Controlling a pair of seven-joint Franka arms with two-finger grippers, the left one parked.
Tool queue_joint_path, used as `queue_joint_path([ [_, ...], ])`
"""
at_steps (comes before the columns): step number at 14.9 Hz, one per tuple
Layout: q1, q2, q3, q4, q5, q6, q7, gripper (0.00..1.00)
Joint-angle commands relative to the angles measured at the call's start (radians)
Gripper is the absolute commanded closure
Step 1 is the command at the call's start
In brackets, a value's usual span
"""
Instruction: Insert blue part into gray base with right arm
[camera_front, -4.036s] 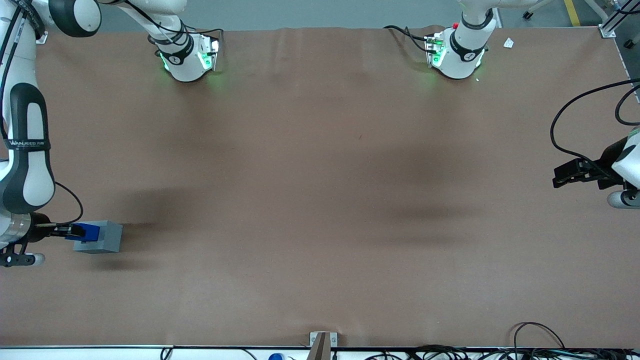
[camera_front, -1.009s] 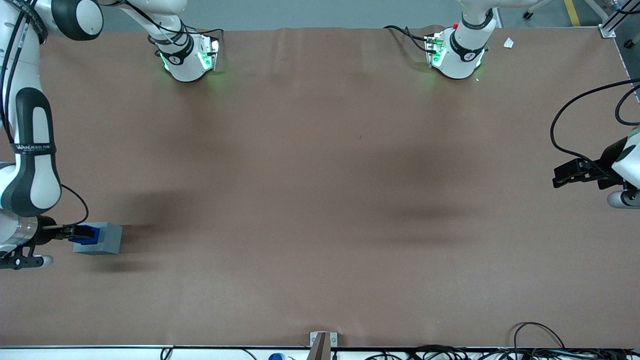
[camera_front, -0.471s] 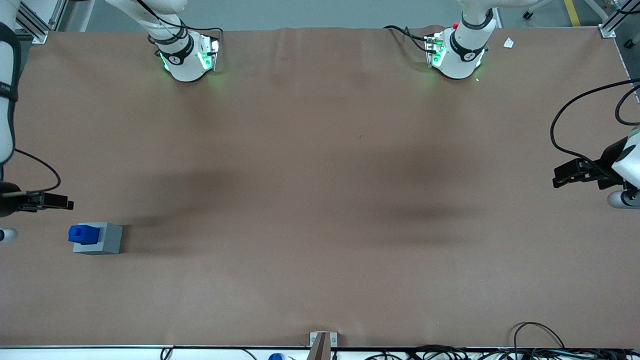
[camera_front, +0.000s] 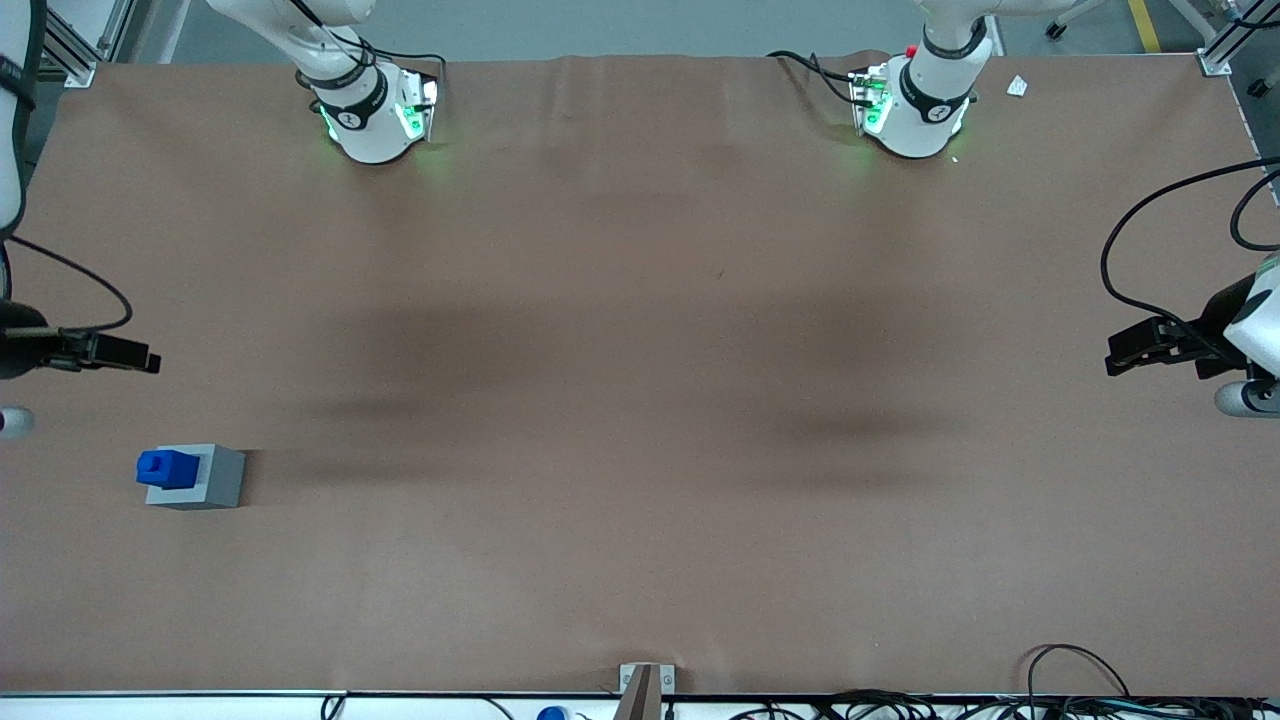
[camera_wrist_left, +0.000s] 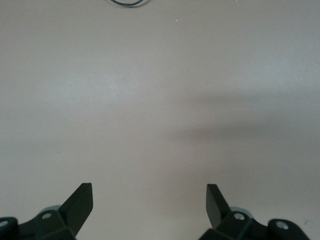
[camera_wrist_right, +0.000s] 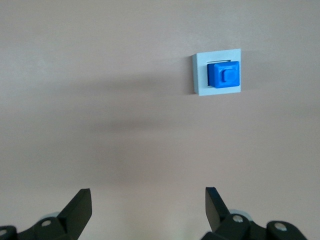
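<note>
The blue part (camera_front: 166, 468) sits in the recess of the gray base (camera_front: 218, 478) on the brown table, toward the working arm's end. In the right wrist view the blue part (camera_wrist_right: 224, 75) fills the recess of the gray base (camera_wrist_right: 200, 75), its stepped top facing up. My right gripper (camera_front: 143, 359) is raised above the table, farther from the front camera than the base and well apart from it. Its fingers (camera_wrist_right: 80, 207) stand wide open with nothing between them; the gripper (camera_wrist_right: 148, 207) looks down on bare table.
The two arm bases (camera_front: 372, 115) (camera_front: 915, 105) stand at the table's edge farthest from the front camera. A small metal bracket (camera_front: 645, 680) sits at the edge nearest it. Cables (camera_front: 1070, 690) lie along that edge.
My gripper held the blue part in the gray base, then let go, opened and rose away from it, moving farther from the front camera. The blue part stays seated in the base.
</note>
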Motion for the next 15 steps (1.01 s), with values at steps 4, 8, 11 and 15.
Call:
queue_joint_path([
  [4, 0.082, -0.277, -0.002, -0.256, 0.005, 0.044, 0.056, 0.00],
  [8, 0.116, -0.414, -0.001, -0.340, -0.009, 0.030, 0.071, 0.00],
  [11, 0.114, -0.503, -0.001, -0.409, -0.009, 0.030, 0.071, 0.00],
  [15, 0.108, -0.516, -0.004, -0.411, -0.009, 0.027, 0.061, 0.00],
])
